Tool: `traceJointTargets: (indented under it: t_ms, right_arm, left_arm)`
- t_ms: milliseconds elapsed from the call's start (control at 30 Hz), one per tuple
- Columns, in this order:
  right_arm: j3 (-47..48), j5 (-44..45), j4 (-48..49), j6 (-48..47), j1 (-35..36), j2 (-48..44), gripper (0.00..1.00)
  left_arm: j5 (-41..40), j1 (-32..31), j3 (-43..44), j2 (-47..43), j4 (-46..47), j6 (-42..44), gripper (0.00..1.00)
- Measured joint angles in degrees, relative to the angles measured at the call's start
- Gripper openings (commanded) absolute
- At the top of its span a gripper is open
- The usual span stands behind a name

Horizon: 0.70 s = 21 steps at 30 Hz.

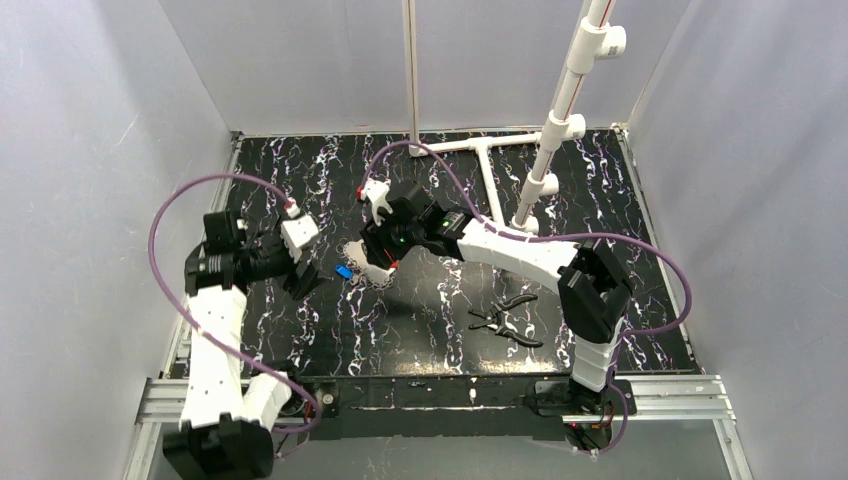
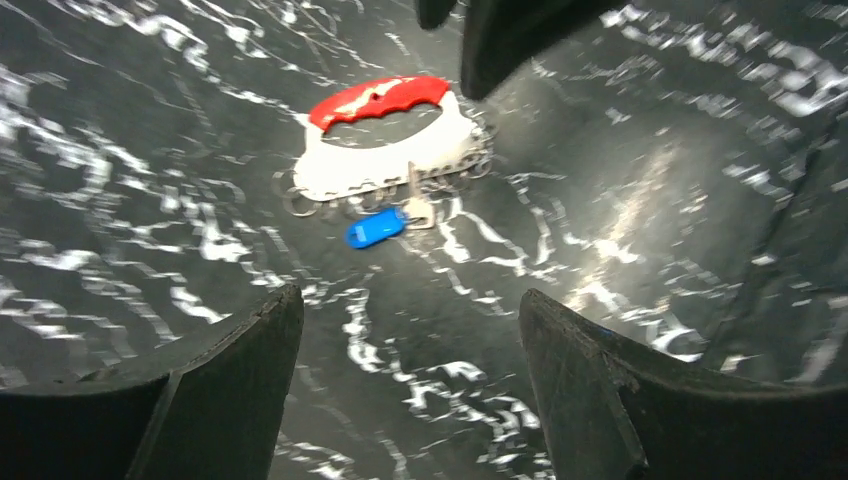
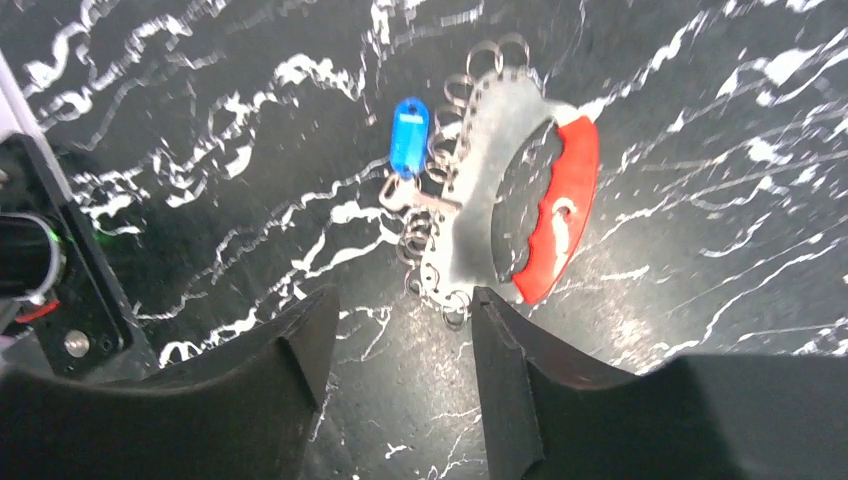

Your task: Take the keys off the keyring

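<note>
The keyring (image 2: 375, 98) lies flat on the black marbled table: a red curved bar joined to a silvery plate (image 2: 390, 160), with small wire rings along the plate's edge. A tiny key (image 2: 418, 205) with a blue head (image 2: 375, 228) lies against the plate. In the right wrist view the keyring (image 3: 560, 215), blue head (image 3: 407, 137) and key (image 3: 420, 198) sit just beyond my right gripper (image 3: 403, 297), which is open and empty, one fingertip close to a ring. My left gripper (image 2: 410, 300) is open, empty and short of the blue head. From above, the keyring (image 1: 372, 265) lies between both grippers.
Black-handled pliers (image 1: 505, 318) lie on the table to the right of centre. A white pipe frame (image 1: 545, 150) stands at the back right. The right gripper's dark fingertips (image 2: 480, 40) hang just behind the keyring in the left wrist view.
</note>
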Motion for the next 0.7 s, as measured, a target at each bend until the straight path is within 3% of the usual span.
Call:
traceJointTargets:
  t_ms: [200,433,533,633,700]
  right_arm:
    - [-5.2,-0.5,0.3,-0.6,-0.5,1.8,0.54]
    - [-6.1,-3.7,1.6,-0.6,-4.0,8.0,0.51]
    - [-6.1,-4.6,1.7,-0.5,-5.4,10.9,0.51]
    - [-5.5,-6.0,2.4,-0.3,-6.5,12.4,0.51]
    - [-5.0,-7.1,2.8,-0.1,-6.9,13.1,0.51]
  left_arm:
    - [2.5,0.0,8.2,19.0,-2.0,-17.8,0.68]
    - [1.6,0.3,9.5,34.7,6.5,-37.8,0.60]
    - [-0.6,0.1,9.6,36.5,10.5,-38.2,0.62]
    - [-2.7,-1.0,9.7,37.9,12.0,-31.2,0.73]
    - [-3.7,-2.1,10.0,38.7,11.9,-25.4,0.76]
